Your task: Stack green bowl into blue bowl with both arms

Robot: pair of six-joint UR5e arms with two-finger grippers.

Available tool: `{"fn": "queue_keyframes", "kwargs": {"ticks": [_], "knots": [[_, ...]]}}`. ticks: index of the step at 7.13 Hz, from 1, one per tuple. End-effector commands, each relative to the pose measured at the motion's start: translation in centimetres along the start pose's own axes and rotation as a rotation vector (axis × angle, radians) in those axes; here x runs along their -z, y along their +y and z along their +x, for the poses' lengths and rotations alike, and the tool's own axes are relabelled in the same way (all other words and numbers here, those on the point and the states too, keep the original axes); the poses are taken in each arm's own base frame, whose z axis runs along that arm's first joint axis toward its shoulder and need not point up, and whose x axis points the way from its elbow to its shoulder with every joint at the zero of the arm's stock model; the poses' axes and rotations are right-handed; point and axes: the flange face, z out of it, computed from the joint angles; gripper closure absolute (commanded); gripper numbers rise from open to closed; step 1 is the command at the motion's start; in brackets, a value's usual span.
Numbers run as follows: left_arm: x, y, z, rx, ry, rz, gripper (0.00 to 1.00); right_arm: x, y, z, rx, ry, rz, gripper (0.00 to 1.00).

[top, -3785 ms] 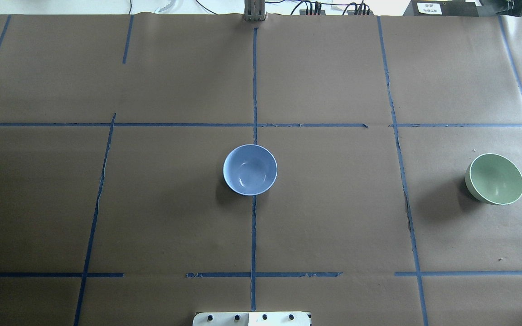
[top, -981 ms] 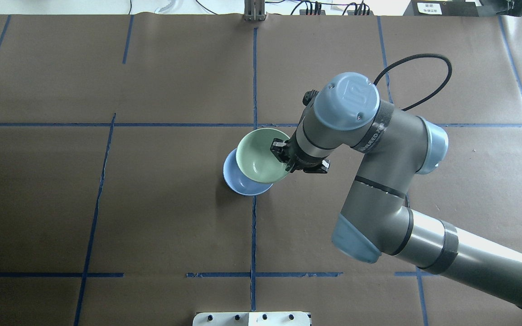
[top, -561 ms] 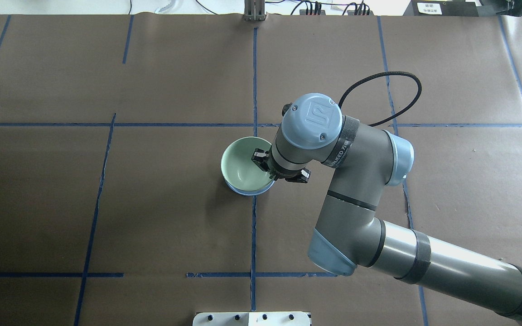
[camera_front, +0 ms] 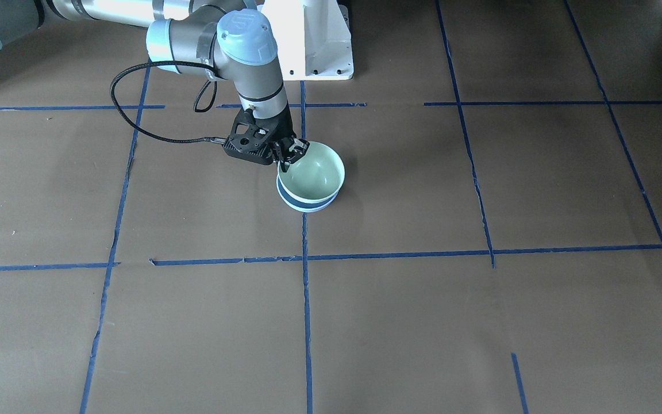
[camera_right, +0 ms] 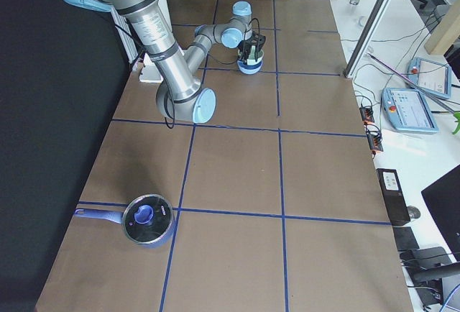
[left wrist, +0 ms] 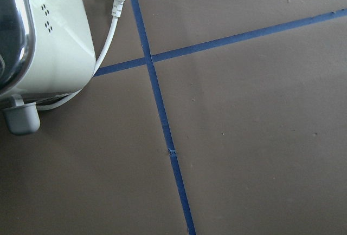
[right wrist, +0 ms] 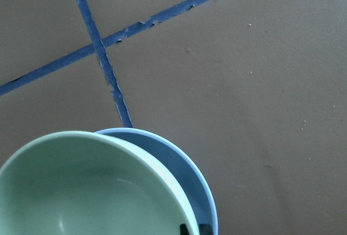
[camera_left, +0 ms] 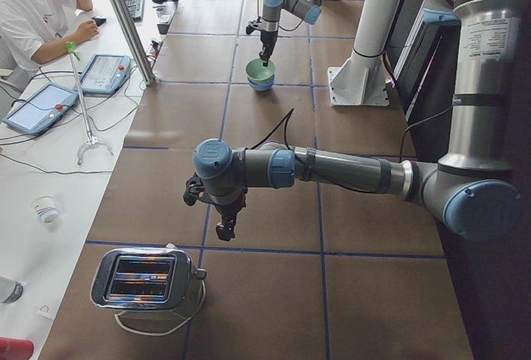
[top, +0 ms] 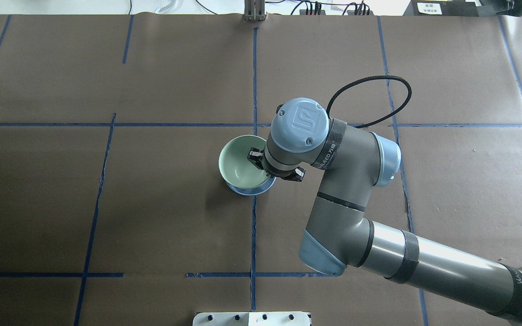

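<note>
The green bowl (top: 238,164) sits inside the blue bowl (top: 254,190) at the table's middle, slightly off-centre, so a blue sliver shows below it. In the front view the green bowl (camera_front: 315,169) rests in the blue bowl (camera_front: 307,202). My right gripper (top: 256,157) is shut on the green bowl's rim on the robot's right side, one finger inside and one outside; it also shows in the front view (camera_front: 289,154). The right wrist view shows the green bowl (right wrist: 92,191) nested in the blue bowl (right wrist: 181,164). My left gripper (camera_left: 224,229) shows only in the exterior left view, far from the bowls; I cannot tell whether it is open or shut.
A toaster (camera_left: 145,281) with its white cord stands near the left gripper and shows in the left wrist view (left wrist: 38,40). A lidded blue pot (camera_right: 147,220) sits at the table's right end. The white pedestal (camera_front: 314,40) is behind the bowls. An operator (camera_left: 33,12) sits beside the table.
The bowls stood apart with no arm in view. The right arm then brought the green bowl over the blue bowl and lowered it in; since 0.6 s ago it shifted only slightly.
</note>
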Motion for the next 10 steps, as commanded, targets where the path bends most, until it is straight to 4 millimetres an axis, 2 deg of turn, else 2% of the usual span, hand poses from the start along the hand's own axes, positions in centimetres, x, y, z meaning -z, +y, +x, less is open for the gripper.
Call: {"fn": "queue_keyframes", "kwargs": {"ticks": [1,3,4,5,6,7,8,9,10], "knots": [[0.0,0.0,0.0,0.000,0.000,0.000,0.00,-0.5,0.2,-0.1,0.012,-0.007,-0.003,0.01],[0.1,-0.1,0.1,0.000,0.001,0.002,0.00,-0.1,0.4,-0.3,0.021,-0.023,-0.012,0.00],[0.1,-0.1,0.1,-0.001,-0.001,0.002,0.00,0.6,-0.7,-0.1,0.022,-0.023,-0.016,0.00],[0.2,-0.2,0.1,-0.001,-0.001,0.003,0.00,1.5,-3.9,0.9,0.037,-0.007,-0.049,0.00],[0.2,-0.2,0.1,0.018,0.001,0.002,0.00,3.3,-9.2,2.9,0.089,0.042,-0.081,0.00],[0.1,-0.1,0.2,0.090,0.013,0.005,0.00,5.4,-14.7,6.3,0.160,0.083,-0.105,0.00],[0.2,-0.2,0.3,0.098,0.013,0.007,0.00,7.6,-21.0,12.5,0.254,0.118,-0.115,0.00],[0.2,-0.1,0.2,0.089,0.002,0.005,0.00,9.9,-27.2,19.5,0.364,0.151,-0.120,0.00],[0.1,0.1,-0.1,0.083,-0.026,0.004,0.00,12.0,-31.9,26.5,0.453,0.196,-0.126,0.00]]}}
